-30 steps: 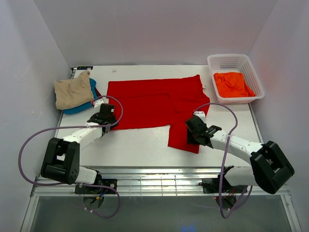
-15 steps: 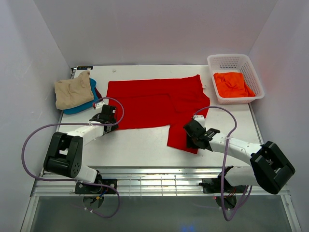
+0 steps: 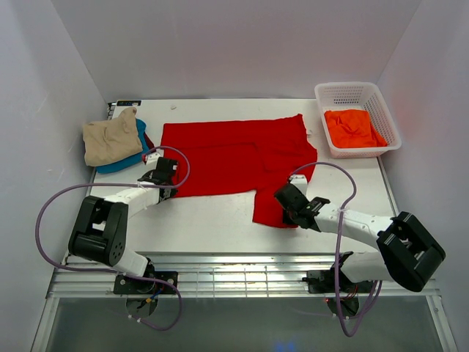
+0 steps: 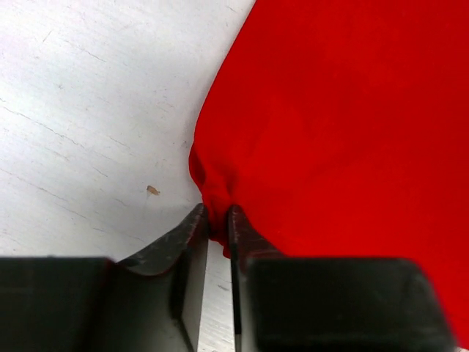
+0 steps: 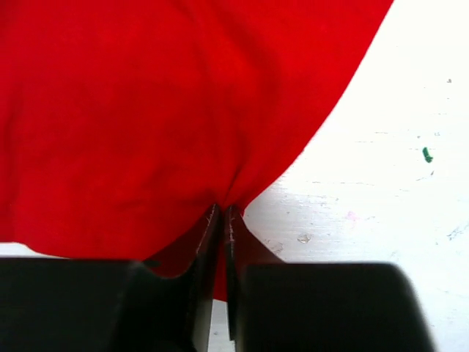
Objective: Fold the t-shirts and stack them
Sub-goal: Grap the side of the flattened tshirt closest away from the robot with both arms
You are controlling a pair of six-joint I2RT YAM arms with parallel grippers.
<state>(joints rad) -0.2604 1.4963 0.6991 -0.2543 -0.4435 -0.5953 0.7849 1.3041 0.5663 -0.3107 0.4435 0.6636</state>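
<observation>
Lying flat across the middle of the table [image 3: 212, 224], the red shirt [image 3: 234, 158] is pinched in two spots: the left gripper [image 4: 218, 224] is clamped on its near-left corner, the right gripper [image 5: 222, 216] on the near edge of the flap reaching toward the arms. A tan shirt [image 3: 110, 141] sits on a teal shirt [image 3: 121, 166] at far left, and an orange shirt [image 3: 352, 126] lies in the basket [image 3: 355, 86] at far right.

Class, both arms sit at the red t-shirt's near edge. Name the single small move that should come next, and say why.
Probably lift slightly, both sides together. Both pairs of jaws pinch the red t-shirt at its near edge, left at a corner, right at the lower flap, and it lies flat on the table.
</observation>
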